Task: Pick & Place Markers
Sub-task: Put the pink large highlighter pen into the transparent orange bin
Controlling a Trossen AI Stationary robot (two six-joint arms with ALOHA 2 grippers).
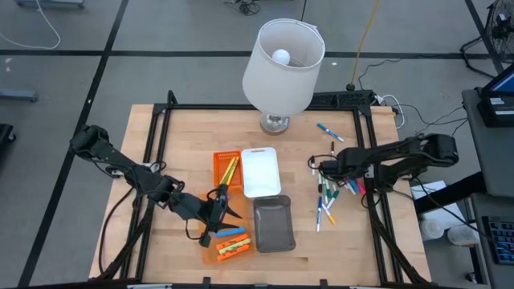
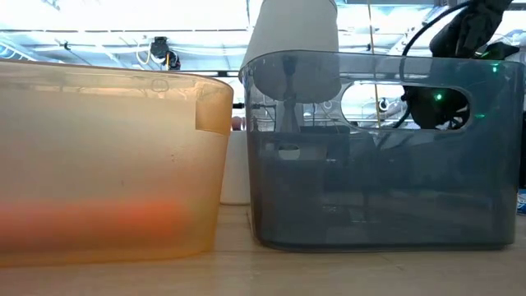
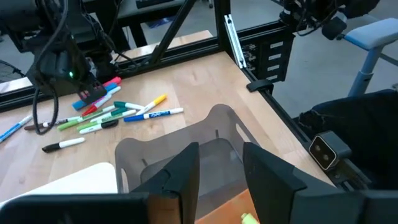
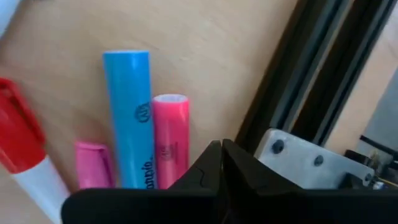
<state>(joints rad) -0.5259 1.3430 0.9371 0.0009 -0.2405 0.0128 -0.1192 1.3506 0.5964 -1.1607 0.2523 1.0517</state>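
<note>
Right end effector (image 4: 221, 149) sits low over the loose markers (image 1: 329, 197) at the right side of the table (image 1: 185, 136), with its fingers pressed together and, as far as I can see, nothing between them. In its wrist view a blue highlighter (image 4: 134, 118) and a pink highlighter (image 4: 170, 137) lie side by side just beside the tips, with a red-capped marker (image 4: 18, 143) farther off. My read is that the pinch has met beside the pens rather than around one, so I would not count this as a pick. The pile lies close to the black frame rail (image 4: 311, 74) at the table edge, which leaves little room to come in from that side. Left end effector (image 1: 221, 205) hangs at the near middle of the table between the two orange trays, fingers partly spread with the grey tray (image 3: 186, 143) showing through the gap, so I judge it empty. The far orange tray (image 1: 218, 160) holds a few yellow and green markers. The near orange tray (image 1: 210, 255) holds blue, orange and green ones. That suggests the trays are the drop points, and that the left arm is parked over them to keep out of the right arm's way. The white tray (image 1: 261, 170) looks bare. Most pens lie on the wood, so I judge the job far from done.
</note>
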